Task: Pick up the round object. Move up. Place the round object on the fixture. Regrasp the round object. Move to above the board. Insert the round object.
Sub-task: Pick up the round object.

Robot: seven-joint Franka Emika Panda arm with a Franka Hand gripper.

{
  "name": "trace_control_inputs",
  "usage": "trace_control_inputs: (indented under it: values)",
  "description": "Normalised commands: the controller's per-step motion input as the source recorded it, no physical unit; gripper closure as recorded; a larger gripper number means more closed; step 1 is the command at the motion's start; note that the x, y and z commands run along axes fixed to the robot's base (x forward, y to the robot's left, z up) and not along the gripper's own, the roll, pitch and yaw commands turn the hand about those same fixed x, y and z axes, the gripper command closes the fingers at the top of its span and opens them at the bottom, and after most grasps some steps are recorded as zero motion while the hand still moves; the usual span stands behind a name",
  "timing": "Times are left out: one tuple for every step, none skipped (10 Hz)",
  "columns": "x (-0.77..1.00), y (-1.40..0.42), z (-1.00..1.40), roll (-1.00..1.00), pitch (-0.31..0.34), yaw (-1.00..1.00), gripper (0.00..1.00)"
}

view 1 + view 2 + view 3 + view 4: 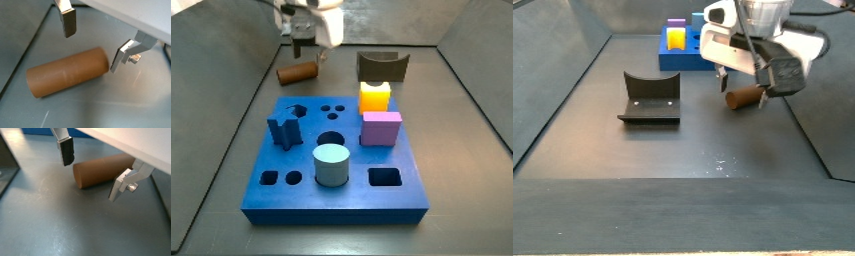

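The round object (67,72) is a reddish-brown cylinder lying on its side on the grey floor, also seen in another wrist view (103,170). My gripper (91,52) hangs open just over one end of it, one finger (67,22) on each side, touching nothing. In a side view the round object (298,72) lies past the far left corner of the blue board (338,150), with the gripper (301,45) above it. The dark fixture (381,67) stands to its right. From the opposite side the gripper (727,85) partly hides the round object (747,97).
The board holds a pale teal cylinder (331,163), a yellow peg (374,96), a pink block (381,128) and a blue shape (285,130). Grey walls enclose the floor on the sides. The fixture (651,98) sits left of the gripper in a side view.
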Motion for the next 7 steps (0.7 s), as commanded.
trace_control_inputs:
  values:
    - [-0.08, -0.08, -0.39, -0.31, -0.414, -0.91, 0.00]
    - [0.00, -0.12, -0.13, -0.08, -0.051, -0.98, 0.00]
    - [0.00, -0.07, -0.06, -0.09, -0.054, -0.99, 0.00]
    - [0.00, -0.05, -0.10, -0.14, -0.069, -1.00, 0.00]
    - [-0.03, -0.16, -0.08, -0.07, -0.100, -0.85, 0.00]
    - [-0.47, -0.08, -0.25, -0.06, -0.246, -0.48, 0.00]
    - [-0.47, 0.00, -0.23, -0.07, -0.357, -0.09, 0.00]
